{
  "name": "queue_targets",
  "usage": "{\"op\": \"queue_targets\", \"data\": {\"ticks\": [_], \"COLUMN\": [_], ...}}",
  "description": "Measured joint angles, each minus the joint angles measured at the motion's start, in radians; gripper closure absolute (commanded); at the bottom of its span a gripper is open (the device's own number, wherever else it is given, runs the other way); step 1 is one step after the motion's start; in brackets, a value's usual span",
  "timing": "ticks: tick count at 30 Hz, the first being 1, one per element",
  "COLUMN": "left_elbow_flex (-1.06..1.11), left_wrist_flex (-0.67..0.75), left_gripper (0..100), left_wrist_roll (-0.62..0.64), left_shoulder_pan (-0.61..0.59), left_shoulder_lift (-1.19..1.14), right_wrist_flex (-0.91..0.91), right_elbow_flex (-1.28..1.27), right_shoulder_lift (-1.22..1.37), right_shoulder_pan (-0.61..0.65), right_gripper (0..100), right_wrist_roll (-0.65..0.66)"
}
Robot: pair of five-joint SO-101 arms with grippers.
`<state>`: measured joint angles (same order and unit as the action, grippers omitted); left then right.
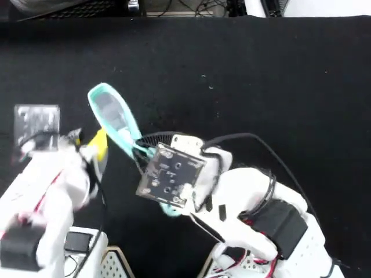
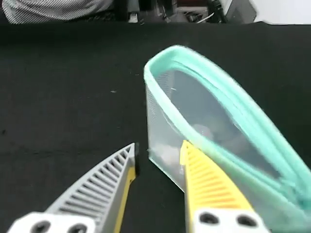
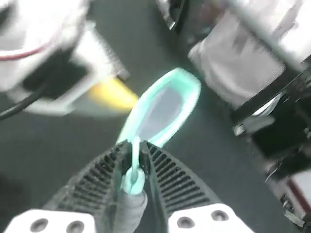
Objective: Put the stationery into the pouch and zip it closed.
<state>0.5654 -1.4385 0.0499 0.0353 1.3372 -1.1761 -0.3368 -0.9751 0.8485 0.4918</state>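
Nearest the lens, the right claw (image 3: pixel 135 145) is seen clenched on a narrow teal tab at the near end of the pouch (image 3: pixel 163 109). Whether that tab is the zip pull or only the rim cannot be told. In the left wrist view the left claw (image 2: pixel 158 148) is spread open at the pouch's side, with the yellow finger (image 2: pixel 209 184) against the translucent wall and the grey finger well apart from it on the left.

The pouch (image 1: pixel 113 116) is held up left of centre above the black desk (image 1: pixel 261 75). Its long axis is laid diagonally, from the rounded end at the far left to the gripped end at the near right, under the right wrist. It is judged to be tipped edge-on, not held flat. Pale shapes are glimpsed through its wall, but they cannot be made out.

The closing step is judged to be in hand, though it cannot be told how far the zip is drawn. For the next move, the free end would need to be braced by the left claw while the gripped end is drawn along the rim. A small clear rectangular item (image 1: pixel 37 121) at the far left is the camera board on the left wrist.
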Motion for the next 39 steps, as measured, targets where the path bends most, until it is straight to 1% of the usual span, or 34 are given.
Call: {"op": "queue_targets", "data": {"ticks": [3,5,8,11,14,21,25,27,29,33,35,39], "left_elbow_flex": [-0.038,-0.046,-0.041,0.002,0.06,0.163,0.172,0.172,0.172,0.172,0.172,0.172], "left_wrist_flex": [-0.097,-0.127,-0.137,-0.137,-0.115,0.002,0.008,0.008,0.008,0.008,0.008,0.008], "left_gripper": [75,74,74,74,74,74,74,74,74,74,74,74], "left_wrist_roll": [0.0,0.002,0.0,0.0,0.0,-0.002,-0.002,-0.002,-0.002,-0.017,-0.035,-0.041], "left_shoulder_pan": [0.095,0.18,0.276,0.31,0.311,0.321,0.322,0.288,0.23,0.103,0.078,0.068], "left_shoulder_lift": [0.052,0.069,0.078,0.08,0.08,0.08,0.08,0.08,0.08,0.08,0.08,0.08], "right_wrist_flex": [0.035,0.049,0.054,0.054,0.048,-0.071,-0.11,-0.117,-0.12,-0.12,-0.12,-0.12], "right_elbow_flex": [0.0,0.0,0.009,0.04,0.069,0.114,0.114,0.114,0.114,0.114,0.114,0.114], "right_shoulder_lift": [0.034,0.066,0.11,0.124,0.13,0.13,0.13,0.13,0.126,0.1,0.098,0.098], "right_shoulder_pan": [0.0,0.0,0.0,0.0,0.0,-0.002,-0.08,-0.133,-0.18,-0.218,-0.221,-0.222], "right_gripper": [98.6,98.6,98.6,98.6,98.6,98.6,98.6,98.6,98.6,98.6,98.6,98.6], "right_wrist_roll": [0.0,0.0,0.0,0.0,0.0,0.0,0.006,0.044,0.081,0.1,0.103,0.103]}}
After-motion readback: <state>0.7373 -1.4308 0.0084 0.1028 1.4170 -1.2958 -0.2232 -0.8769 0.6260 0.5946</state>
